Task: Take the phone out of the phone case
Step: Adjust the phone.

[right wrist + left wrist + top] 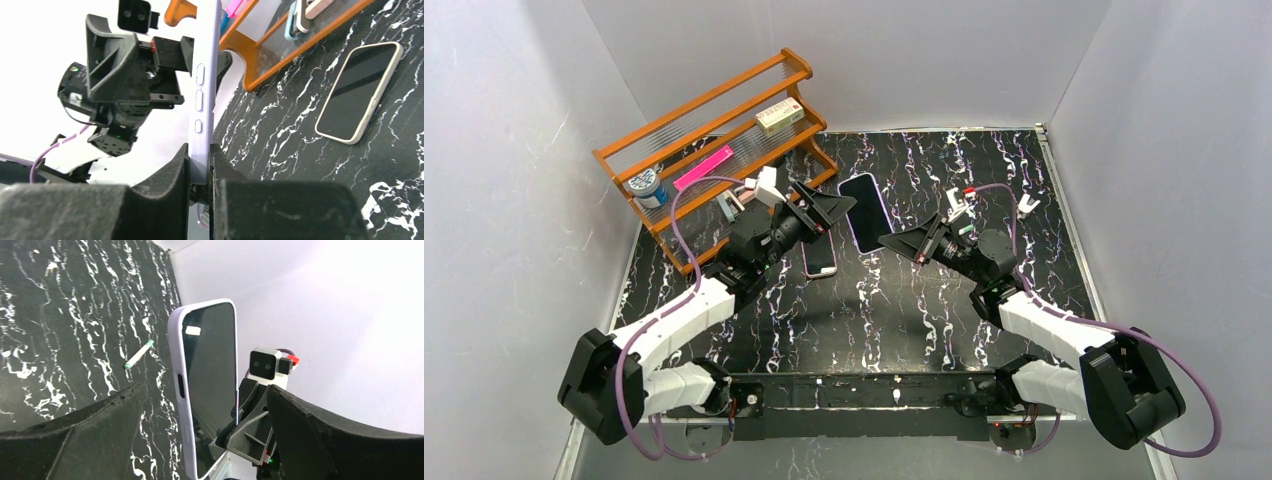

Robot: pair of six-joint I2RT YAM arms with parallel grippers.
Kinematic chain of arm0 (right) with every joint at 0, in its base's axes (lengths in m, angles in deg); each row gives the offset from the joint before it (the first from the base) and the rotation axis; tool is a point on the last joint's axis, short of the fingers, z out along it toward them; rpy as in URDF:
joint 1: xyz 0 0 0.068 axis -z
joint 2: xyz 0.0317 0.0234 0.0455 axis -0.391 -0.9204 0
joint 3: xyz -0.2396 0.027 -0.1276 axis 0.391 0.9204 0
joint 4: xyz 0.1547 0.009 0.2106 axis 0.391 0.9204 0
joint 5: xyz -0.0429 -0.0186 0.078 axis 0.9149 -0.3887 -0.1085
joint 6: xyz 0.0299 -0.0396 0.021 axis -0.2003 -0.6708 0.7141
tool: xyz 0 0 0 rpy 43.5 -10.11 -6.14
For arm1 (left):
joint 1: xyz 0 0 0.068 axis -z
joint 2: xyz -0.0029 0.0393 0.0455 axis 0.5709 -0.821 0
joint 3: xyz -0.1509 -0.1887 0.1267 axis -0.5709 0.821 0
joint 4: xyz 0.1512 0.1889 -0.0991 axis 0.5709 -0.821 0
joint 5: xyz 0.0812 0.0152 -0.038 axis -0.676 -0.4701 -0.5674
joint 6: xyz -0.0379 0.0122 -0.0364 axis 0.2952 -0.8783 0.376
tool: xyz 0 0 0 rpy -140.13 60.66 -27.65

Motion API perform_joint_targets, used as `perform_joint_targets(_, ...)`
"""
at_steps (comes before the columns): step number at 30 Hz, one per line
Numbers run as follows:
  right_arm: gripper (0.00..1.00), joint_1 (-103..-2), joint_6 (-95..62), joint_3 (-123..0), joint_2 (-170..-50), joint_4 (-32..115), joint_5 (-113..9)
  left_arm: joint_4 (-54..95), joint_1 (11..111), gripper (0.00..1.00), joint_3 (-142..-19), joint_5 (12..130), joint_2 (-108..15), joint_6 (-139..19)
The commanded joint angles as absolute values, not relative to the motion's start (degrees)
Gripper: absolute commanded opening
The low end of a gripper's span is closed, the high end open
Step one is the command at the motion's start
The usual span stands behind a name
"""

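My right gripper (pixel 200 150) is shut on the lower edge of the lilac phone case (pixel 205 75) and holds it upright above the table. The phone (pixel 210 375) sits inside the case (pixel 176 390), its dark screen facing the left wrist camera. My left gripper (pixel 202 390) is open, its two black fingers (pixel 85 435) wide apart on either side of the cased phone without touching it. From above, the cased phone (pixel 864 212) hangs between the left gripper (pixel 832 208) and the right gripper (pixel 892 240).
A second phone in a beige case (pixel 819 257) lies flat on the black marble table (pixel 904 320). An orange rack (pixel 724 100) stands at the back left with a blue-and-white jar (pixel 646 185), a pink item (pixel 704 167) and a box (pixel 779 117). A small green-tipped stick (pixel 139 354) lies on the table.
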State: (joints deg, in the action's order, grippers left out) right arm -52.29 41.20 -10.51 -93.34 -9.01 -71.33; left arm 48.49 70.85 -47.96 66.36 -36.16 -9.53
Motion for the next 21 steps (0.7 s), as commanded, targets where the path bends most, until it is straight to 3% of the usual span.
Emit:
perform_joint_targets(1,0.01,-51.97,44.51,-11.52,-91.99,-20.9,-72.47,57.04,69.58,0.88,-48.46,75.84,-37.86,-7.35)
perform_joint_targets(16,0.01,-52.0,48.15,-15.08,-97.52,-27.97,-79.07,64.33,64.26,0.68,-53.5,90.57,-43.88,-5.0)
perform_joint_targets(21,0.01,-51.94,49.12,-15.74,-99.0,-29.3,-79.94,66.37,64.08,0.52,-53.24,92.14,-44.72,-3.46)
